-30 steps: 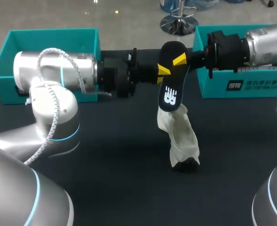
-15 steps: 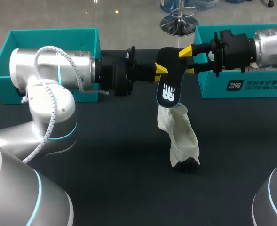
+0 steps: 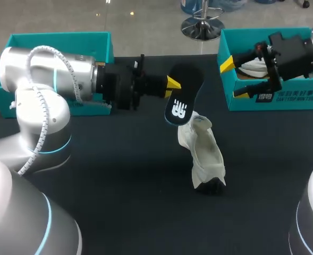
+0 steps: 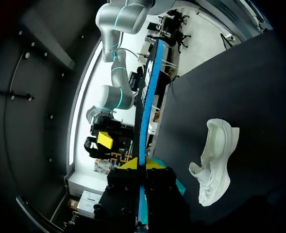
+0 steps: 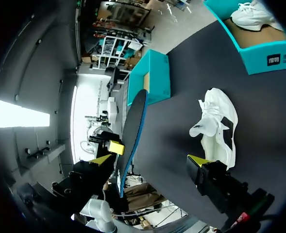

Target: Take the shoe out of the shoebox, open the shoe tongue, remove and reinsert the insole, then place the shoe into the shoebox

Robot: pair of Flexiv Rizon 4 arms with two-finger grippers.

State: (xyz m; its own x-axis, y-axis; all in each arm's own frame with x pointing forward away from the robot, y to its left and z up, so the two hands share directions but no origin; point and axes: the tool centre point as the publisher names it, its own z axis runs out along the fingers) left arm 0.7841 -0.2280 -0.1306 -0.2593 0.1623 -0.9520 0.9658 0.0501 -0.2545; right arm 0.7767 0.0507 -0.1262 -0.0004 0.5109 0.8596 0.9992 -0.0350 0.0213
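1. The left jaws are clenched on the black insole (image 3: 184,91), one yellow tip on each face, gripping one long edge above its middle.
2. The insole's long axis tilts steeply. Its printed end hangs lowest, below the left jaws, and its plain end rises above and past them.
3. The white shoe (image 3: 204,154) rests on the dark surface (image 3: 119,186), below and ahead of the left jaws. Its long axis runs from beneath the insole's low end back toward the robot, with a dark patch at the near end.
4. The right jaws are released and spread wide with nothing between them, beside the near corner of the teal shoebox (image 3: 284,101).
5. The left wrist view shows the insole edge-on, a thin strip rising from between the left jaws.
6. The right wrist view shows bare surface between insole and shoe, where the head view overlaps them. It also shows a second shoe (image 5: 252,14) lying in the shoebox beyond the right jaws.
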